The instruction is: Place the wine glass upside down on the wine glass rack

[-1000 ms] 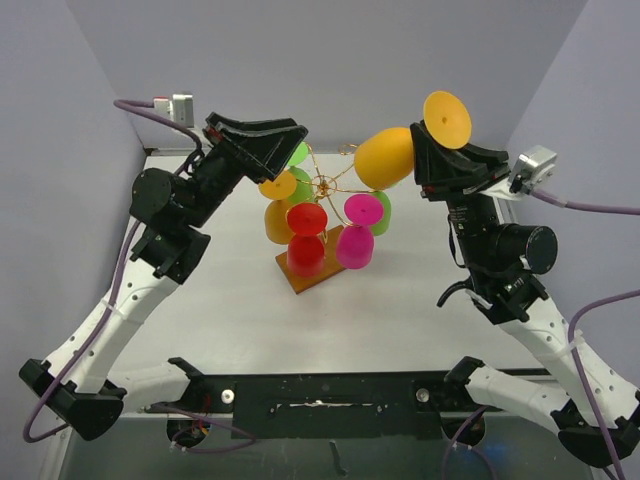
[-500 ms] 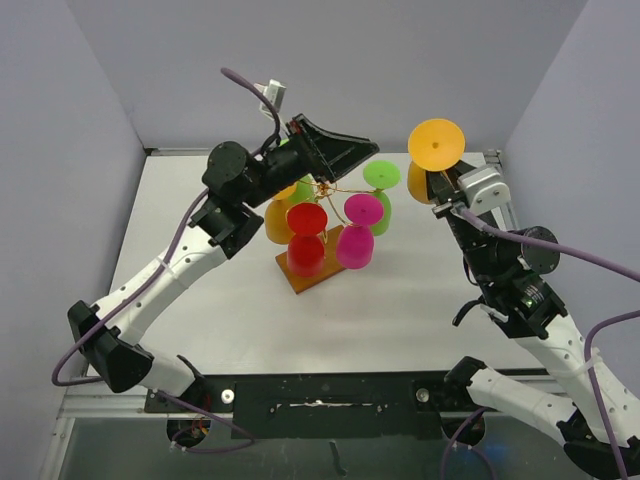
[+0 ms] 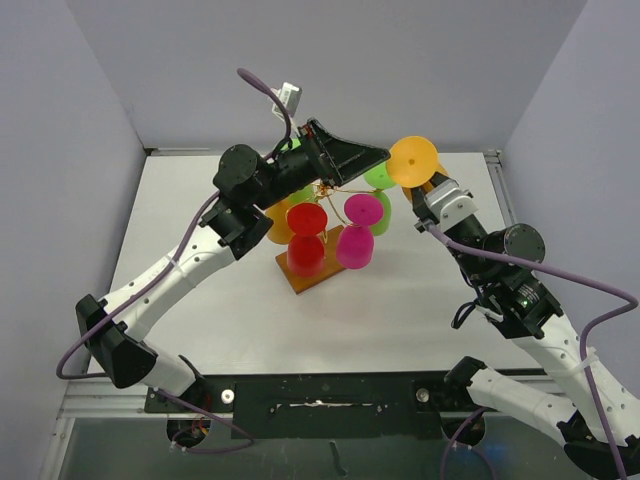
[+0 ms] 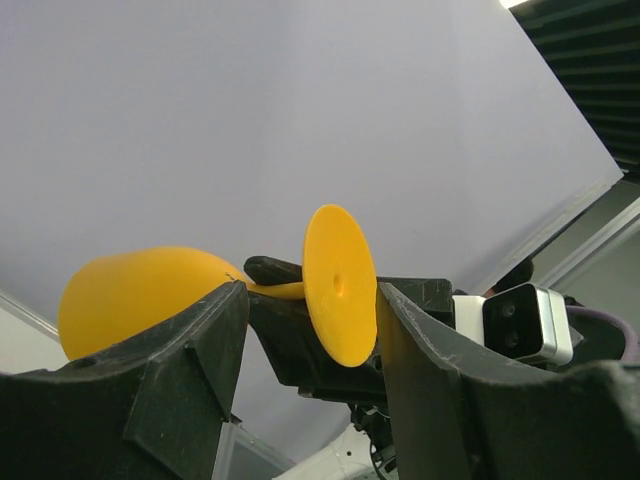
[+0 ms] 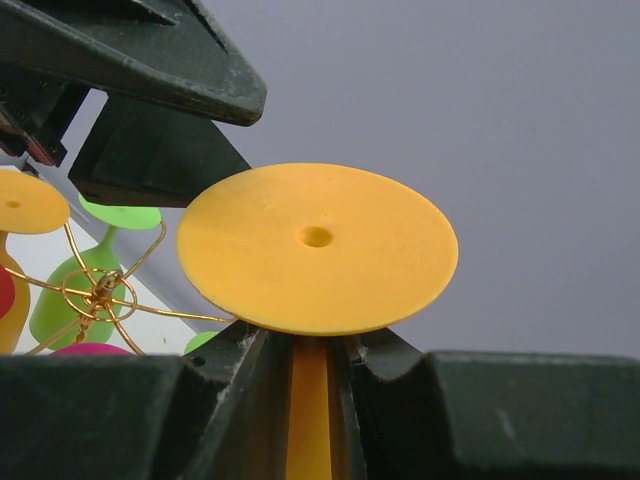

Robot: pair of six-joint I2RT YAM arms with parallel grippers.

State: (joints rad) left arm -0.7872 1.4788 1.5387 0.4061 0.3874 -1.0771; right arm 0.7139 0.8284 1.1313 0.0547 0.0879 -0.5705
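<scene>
The wine glass is orange. My right gripper [image 3: 430, 188] is shut on its stem [image 5: 312, 400], just under the round foot [image 3: 413, 161], foot up. The bowl shows best in the left wrist view [image 4: 130, 300]. The foot hangs beside the right edge of the wine glass rack [image 3: 325, 188], a gold wire stand on a wooden base [image 3: 312, 275]. My left gripper [image 3: 372, 157] is open and empty above the rack, its tips next to the foot. In the left wrist view the foot [image 4: 340, 285] appears between the left gripper's spread fingers [image 4: 200, 350]. I cannot tell whether they touch it.
Several glasses hang upside down on the rack: red [image 3: 306, 235], magenta [image 3: 358, 232], green [image 3: 380, 178] and orange [image 3: 275, 222]. Gold wire curls [image 5: 100, 290] lie low left of the foot in the right wrist view. Grey walls enclose the table on three sides.
My left arm swung right over the rack, toward the orange glass. My right arm turned the glass and lowered it beside the rack's edge.
</scene>
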